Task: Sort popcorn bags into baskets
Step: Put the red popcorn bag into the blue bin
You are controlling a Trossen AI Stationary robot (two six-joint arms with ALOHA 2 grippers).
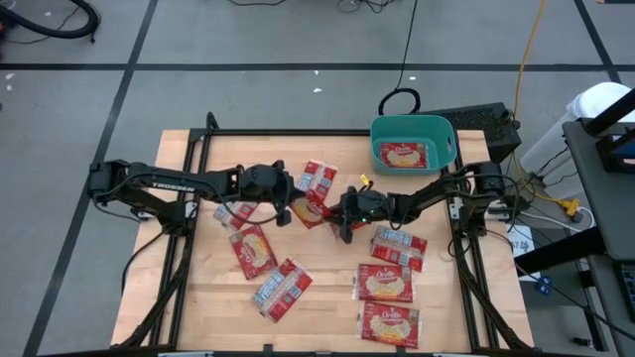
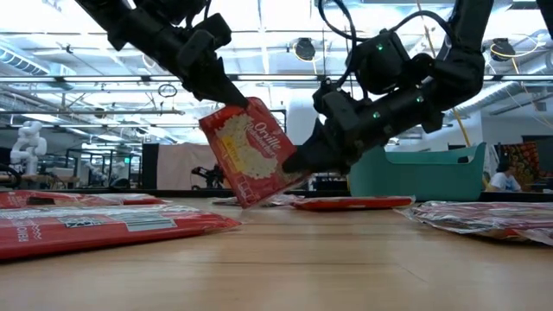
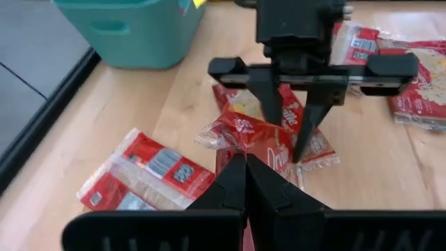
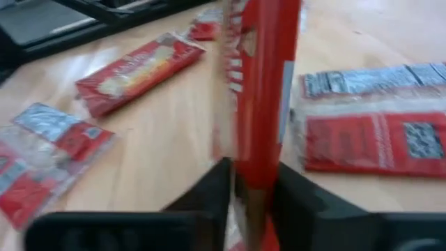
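A red popcorn bag [image 2: 251,151] stands tilted on edge near the table's middle, between my two grippers. My left gripper [image 1: 288,205] is shut on its upper left end. My right gripper [image 1: 342,213] is shut on its lower right side. The teal basket [image 1: 412,144] stands at the far right with one bag [image 1: 402,154] lying flat inside. Several other bags lie flat on the table, such as those on the near left [image 1: 253,250] and the near right [image 1: 385,283]. My left gripper pinches the bag's upper corner [image 2: 232,111] between its two fingers, slanting down from the table's left. The end is crumpled beside the fingers [image 3: 237,136]. The bag hangs tilted below them. My right gripper pinches the bag's lower right edge [image 2: 289,166] between its two fingers, slanting down from the table's right. In the right wrist view the bag runs edge-on between the fingers [image 4: 256,167]. Its lowest corner [image 2: 246,203] is at the tabletop; I cannot tell whether it touches.
Bags lie on the table around the grippers: two at the far middle [image 1: 317,178], one under the left arm [image 1: 236,213], one just right of the right gripper [image 1: 399,245], and others at the near edge [image 1: 389,322]. The black frame rails [image 1: 198,139] border the table.
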